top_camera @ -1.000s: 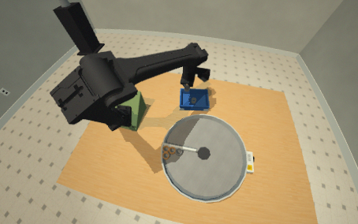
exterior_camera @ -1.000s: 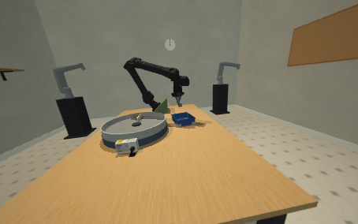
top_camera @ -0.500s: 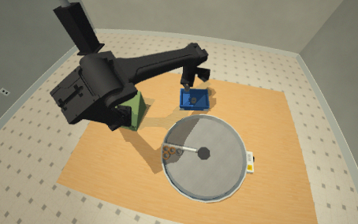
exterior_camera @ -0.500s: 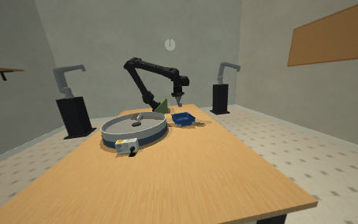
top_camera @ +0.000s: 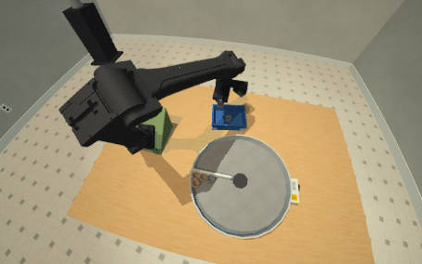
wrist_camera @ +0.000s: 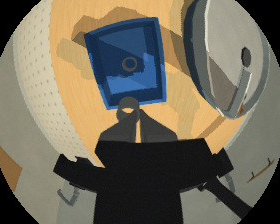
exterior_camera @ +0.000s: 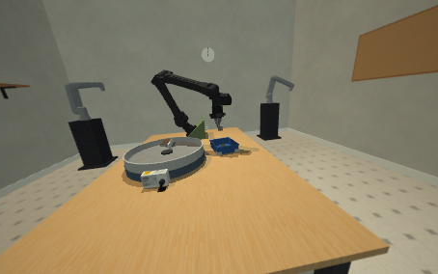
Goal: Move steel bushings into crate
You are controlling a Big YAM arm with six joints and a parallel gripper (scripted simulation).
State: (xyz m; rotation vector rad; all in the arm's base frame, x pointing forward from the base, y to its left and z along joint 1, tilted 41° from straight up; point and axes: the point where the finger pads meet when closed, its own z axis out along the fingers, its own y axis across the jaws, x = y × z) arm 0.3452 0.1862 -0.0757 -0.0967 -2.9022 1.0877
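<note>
My gripper (top_camera: 220, 100) (exterior_camera: 219, 125) (wrist_camera: 138, 112) is shut on a grey steel bushing (top_camera: 220, 104) (exterior_camera: 220, 128) (wrist_camera: 121, 105), held by its wall at the fingertips. It hangs above the back edge of the blue crate (top_camera: 243, 125) (exterior_camera: 232, 150) (wrist_camera: 162, 75). Another grey bushing (top_camera: 228, 119) (wrist_camera: 123, 64) lies inside the crate. On the turntable (top_camera: 256, 209) (exterior_camera: 183, 163) (wrist_camera: 231, 30), a grey bushing (top_camera: 211, 180) lies beside three copper-coloured bushings (top_camera: 203, 180), by the bar near the rim. In the wrist view these are mostly hidden.
A pale bar (top_camera: 220, 175) (exterior_camera: 170, 145) (wrist_camera: 242, 90) runs from the turntable's dark hub (top_camera: 240, 180) to its rim. A white control box (top_camera: 295, 191) (exterior_camera: 154, 178) sits at the turntable's outer side. A green wedge (top_camera: 163, 132) (exterior_camera: 199, 129) stands by the arm's base.
</note>
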